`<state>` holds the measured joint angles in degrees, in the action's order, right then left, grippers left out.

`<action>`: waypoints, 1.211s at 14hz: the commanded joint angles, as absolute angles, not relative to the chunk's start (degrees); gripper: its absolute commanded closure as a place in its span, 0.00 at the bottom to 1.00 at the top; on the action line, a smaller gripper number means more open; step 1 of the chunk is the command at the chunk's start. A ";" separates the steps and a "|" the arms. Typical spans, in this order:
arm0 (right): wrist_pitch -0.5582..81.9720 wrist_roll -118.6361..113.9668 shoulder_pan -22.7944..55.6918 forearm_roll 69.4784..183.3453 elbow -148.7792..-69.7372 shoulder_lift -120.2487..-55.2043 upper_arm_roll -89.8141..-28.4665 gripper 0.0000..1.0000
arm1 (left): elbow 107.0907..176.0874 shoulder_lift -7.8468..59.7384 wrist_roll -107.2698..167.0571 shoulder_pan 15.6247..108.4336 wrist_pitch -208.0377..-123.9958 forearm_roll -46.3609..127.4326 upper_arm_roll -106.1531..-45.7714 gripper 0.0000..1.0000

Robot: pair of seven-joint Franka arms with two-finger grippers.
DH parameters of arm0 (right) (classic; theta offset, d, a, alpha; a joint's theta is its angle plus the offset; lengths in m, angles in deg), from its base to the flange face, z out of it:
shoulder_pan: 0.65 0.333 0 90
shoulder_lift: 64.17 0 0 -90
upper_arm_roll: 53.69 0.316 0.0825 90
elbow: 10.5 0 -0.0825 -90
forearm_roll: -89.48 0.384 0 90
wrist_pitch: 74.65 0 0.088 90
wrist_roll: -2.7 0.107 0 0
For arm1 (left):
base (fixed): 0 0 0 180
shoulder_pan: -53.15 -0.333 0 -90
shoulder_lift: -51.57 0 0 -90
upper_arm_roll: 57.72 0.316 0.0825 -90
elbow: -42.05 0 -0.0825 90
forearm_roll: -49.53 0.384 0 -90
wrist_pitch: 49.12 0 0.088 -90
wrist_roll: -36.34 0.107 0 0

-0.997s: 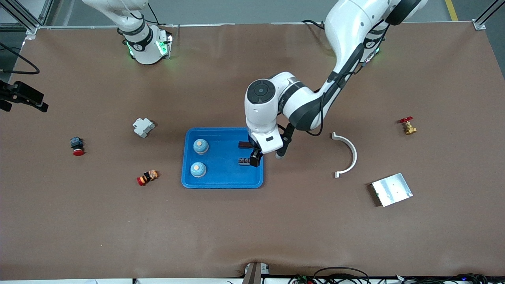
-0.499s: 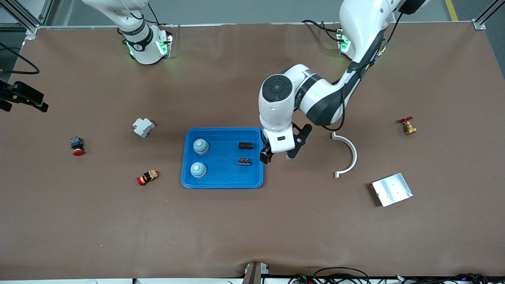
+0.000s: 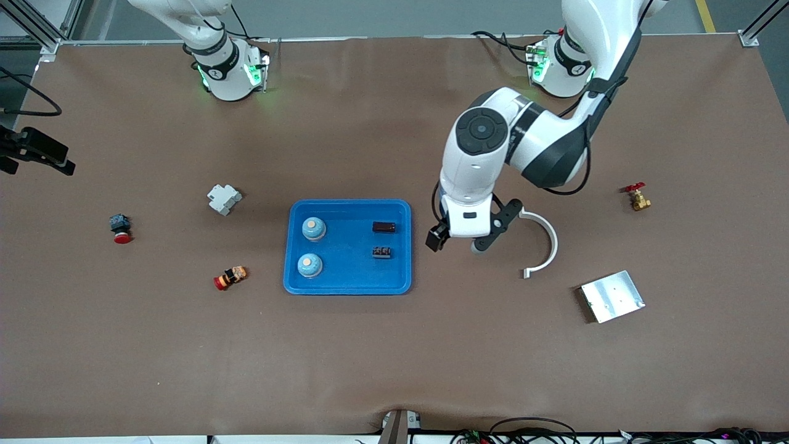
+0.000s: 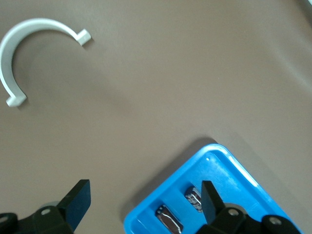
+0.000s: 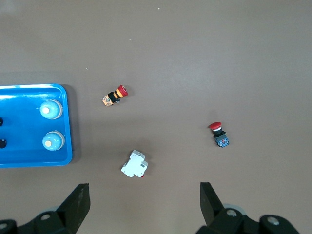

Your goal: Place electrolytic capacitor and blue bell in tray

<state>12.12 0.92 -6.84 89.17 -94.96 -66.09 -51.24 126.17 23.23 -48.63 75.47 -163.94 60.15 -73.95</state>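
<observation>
The blue tray [image 3: 348, 279] lies mid-table and holds two blue bells [image 3: 313, 229] [image 3: 309, 265] at its end toward the right arm. Two dark electrolytic capacitors [image 3: 383, 227] [image 3: 382, 251] lie at its other end. My left gripper [image 3: 458, 242] hangs open and empty over bare table, between the tray and a white arc. In the left wrist view the left gripper [image 4: 144, 202] frames the tray's corner [image 4: 219, 163] and both capacitors [image 4: 168, 218] [image 4: 194, 199]. My right gripper [image 5: 145, 202] waits open, high over the table, looking down on the tray [image 5: 29, 160] and the bells [image 5: 50, 110].
A white arc [image 3: 545, 243], a silver plate [image 3: 612, 296] and a brass valve [image 3: 637, 198] lie toward the left arm's end. A white breaker [image 3: 224, 198], a red push button [image 3: 120, 229] and a red-orange switch [image 3: 230, 277] lie toward the right arm's end.
The left arm has drawn back from over the tray's capacitor end toward the left arm's end of the table, still open. The capacitors stay in the tray. The right arm has not moved.
</observation>
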 commanded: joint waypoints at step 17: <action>11.66 0.94 -7.33 90.01 -94.87 -65.67 -51.14 0.00 | 128.19 30.91 14.61 60.02 -159.33 59.72 -75.04 0.00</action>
